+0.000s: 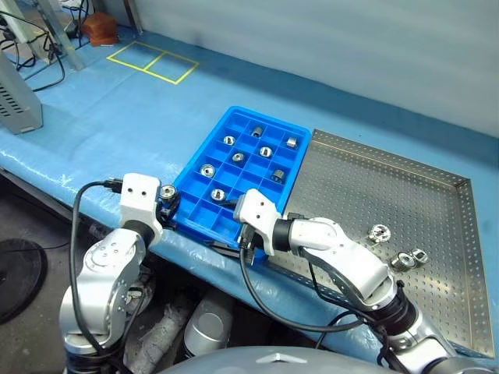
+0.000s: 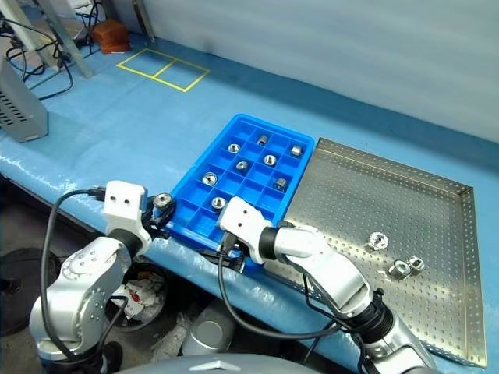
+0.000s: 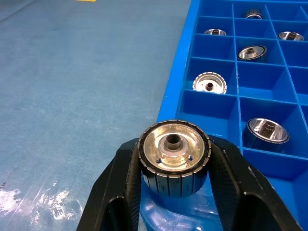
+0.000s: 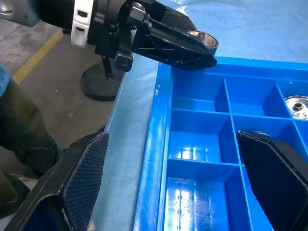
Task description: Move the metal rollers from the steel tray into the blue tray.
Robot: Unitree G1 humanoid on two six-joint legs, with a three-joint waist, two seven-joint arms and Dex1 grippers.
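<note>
The left hand [image 3: 173, 192] is pinching one metal roller [image 3: 173, 156] between its two black fingers [image 3: 120, 187], holding it just at the near left corner of the blue tray [image 1: 204, 160], level with the tray's rim. The roller is a short shiny cylinder with a ribbed side wall and a hollow centre. The right hand [image 4: 168, 192] is hanging spread wide over the near edge of the same tray, its textured black pads [image 4: 89, 163] standing either side of empty square compartments.

The blue tray is glossy moulded plastic with a grid of thin walls; eight rollers [image 1: 207, 170] are sitting in separate compartments, and the near rows are lying open. Touching its right side, the steel tray [image 1: 351, 183] is showing flat grey perforated sheet with low raised rims, and three rollers [image 1: 378, 232] are resting around its middle, well apart from both hands. Both trays are lying on the desk [image 1: 117, 109], covered in blue sheeting, with broad open room to the left of the blue tray.
</note>
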